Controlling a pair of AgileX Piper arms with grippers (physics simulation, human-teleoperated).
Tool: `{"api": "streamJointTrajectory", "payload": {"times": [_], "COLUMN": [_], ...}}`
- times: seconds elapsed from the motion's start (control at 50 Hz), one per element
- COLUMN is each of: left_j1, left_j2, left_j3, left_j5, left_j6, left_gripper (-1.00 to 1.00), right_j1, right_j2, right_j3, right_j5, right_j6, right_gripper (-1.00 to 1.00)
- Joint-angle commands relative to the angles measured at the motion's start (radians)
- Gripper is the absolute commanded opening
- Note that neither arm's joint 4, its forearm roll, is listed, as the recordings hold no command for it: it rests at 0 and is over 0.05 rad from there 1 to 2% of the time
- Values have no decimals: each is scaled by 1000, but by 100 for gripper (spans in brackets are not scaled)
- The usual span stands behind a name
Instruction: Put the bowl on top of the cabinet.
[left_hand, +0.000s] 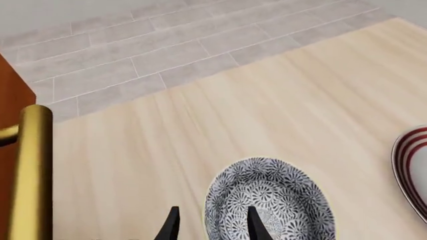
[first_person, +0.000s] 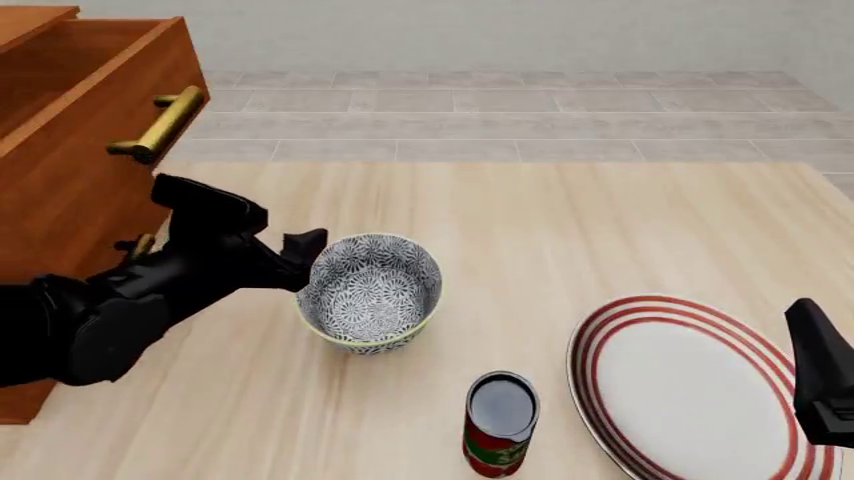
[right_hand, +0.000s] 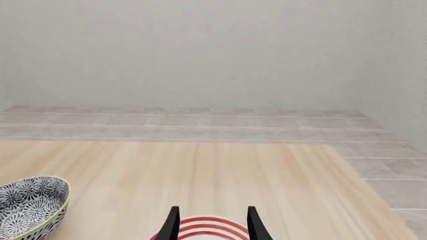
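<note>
Straddling the bowl (first_person: 370, 292) rim, left end effector (first_person: 310, 262) fingers spread

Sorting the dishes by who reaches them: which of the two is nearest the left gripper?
The blue-and-white floral bowl. The left gripper is at its rim, one finger over the inside, while the red-ringed plate lies far off by the right gripper.

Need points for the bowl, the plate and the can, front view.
bowl (first_person: 370, 290): front view, on its patterned inner wall.
plate (first_person: 694, 385): front view, on its bare white centre.
can (first_person: 501, 425): front view, on its side wall below the open top.
</note>
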Motion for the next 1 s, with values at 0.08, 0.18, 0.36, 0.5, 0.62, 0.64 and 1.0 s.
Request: {"api": "streamJointTrajectory", "payload": {"times": [0.08,0.18,0.36,0.5,0.62,0.64,1.0], "left_j1": [12,8,8,12,1,2,0], "left_j2": [111,146,206,214,218,218,332], "left_j3": [-1,-9,-60,-95,-117,-119,-173], "left_j5": [-80,-91,-46,-8,12,12,-9], "left_j6": [-15,-23,-50,-42,-46,-41,-61], "left_gripper": [100,100,100,100,100,100,100], "right_j1": [0,0,1,3,3,3,1], "right_j2": [0,0,0,0,0,0,0], "right_j3": [-2,-1,0,-3,-1,-2,-4], "right_j5": [0,0,0,2,0,0,-3], "right_j6": [0,0,0,-1,-1,0,11], "right_gripper": [100,100,100,100,100,100,100]}}
